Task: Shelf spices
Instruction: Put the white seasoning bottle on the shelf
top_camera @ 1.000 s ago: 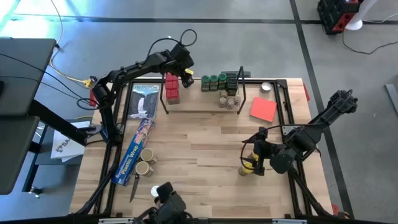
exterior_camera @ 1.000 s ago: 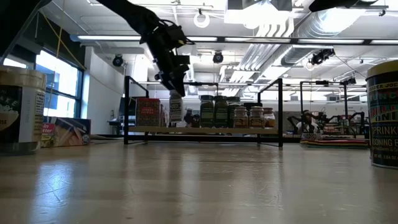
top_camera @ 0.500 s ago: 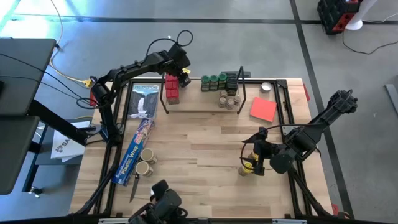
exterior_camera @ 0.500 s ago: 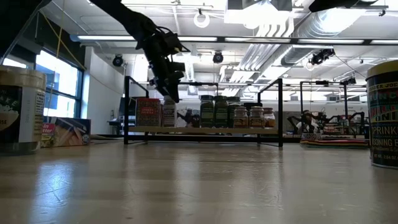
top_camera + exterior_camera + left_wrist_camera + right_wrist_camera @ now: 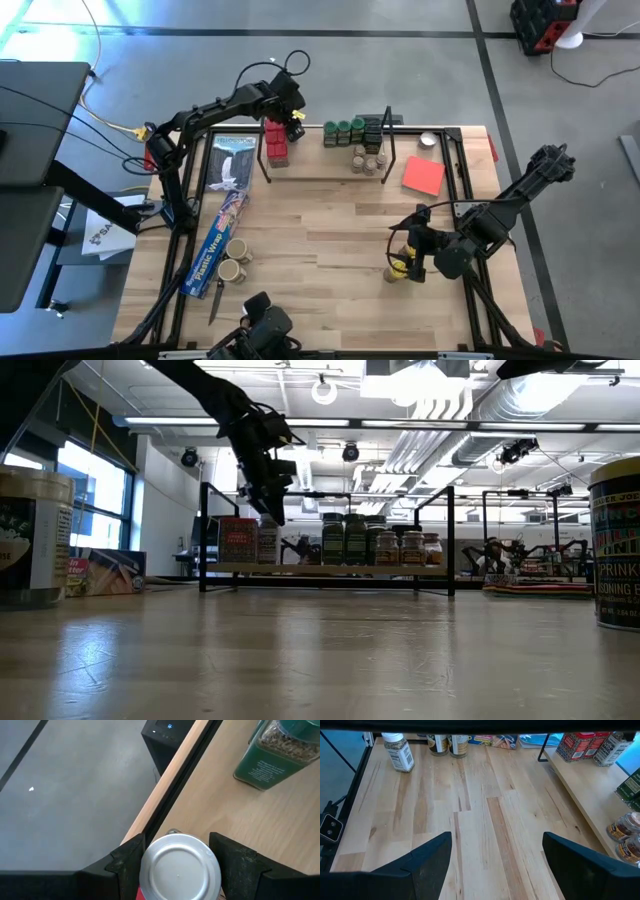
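The shelf (image 5: 330, 178) stood at the far edge of the surface (image 5: 320, 250); the left gripper (image 5: 287, 122) was over its left end, jaws clamped on a white-lidded spice jar (image 5: 180, 867) beside the red tins (image 5: 276, 142); better to lower it straight and release only once seated; the right gripper (image 5: 408, 252) waited near a yellow jar (image 5: 399, 266), jaws wide apart.

Between my two dark fingers (image 5: 127, 865) sits a jar with a round silver lid (image 5: 179, 870), one finger close on each side of it, with a sliver of red showing below the lid. It stands on the light-wood shelf (image 5: 225, 805) near its black-edged rim. Farther along stands a green jar (image 5: 270, 757) of dried herbs, and beyond the rim lies grey floor (image 5: 65, 795).
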{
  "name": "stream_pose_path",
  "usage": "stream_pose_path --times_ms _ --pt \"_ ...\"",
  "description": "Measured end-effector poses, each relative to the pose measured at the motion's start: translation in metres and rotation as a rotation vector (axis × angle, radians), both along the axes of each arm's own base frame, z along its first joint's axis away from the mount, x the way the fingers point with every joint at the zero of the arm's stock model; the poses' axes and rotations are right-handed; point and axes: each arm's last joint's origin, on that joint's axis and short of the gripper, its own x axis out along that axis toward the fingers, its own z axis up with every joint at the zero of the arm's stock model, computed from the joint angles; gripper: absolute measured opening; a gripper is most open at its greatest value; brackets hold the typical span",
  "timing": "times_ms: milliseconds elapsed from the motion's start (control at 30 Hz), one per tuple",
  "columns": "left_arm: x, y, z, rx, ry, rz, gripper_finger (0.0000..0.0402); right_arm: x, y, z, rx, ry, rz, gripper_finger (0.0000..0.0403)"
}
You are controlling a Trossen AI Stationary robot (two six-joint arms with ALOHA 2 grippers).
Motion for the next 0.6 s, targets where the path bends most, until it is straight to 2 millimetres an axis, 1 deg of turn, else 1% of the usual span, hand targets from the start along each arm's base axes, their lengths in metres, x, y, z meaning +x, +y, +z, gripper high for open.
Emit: stream_pose_path --times_ms 200,467,600 --pt "0.0001 -0.0003 -0.0001 -0.015 -0.012 0.01 0.021 0.0 -0.0001 0.0 0.0 0.0 0.0 0.0307" --pt "-0.0003 -0.001 -0.0013 -0.035 -0.017 0.025 0.0258 0.0 0.0 0.0 0.0 0.0 0.0 0.0307" --pt "0.0001 -0.0006 -0.001 -0.034 -0.026 0.04 0.0275 0.0 -0.0001 0.0 0.0 0.0 0.0 0.0307"
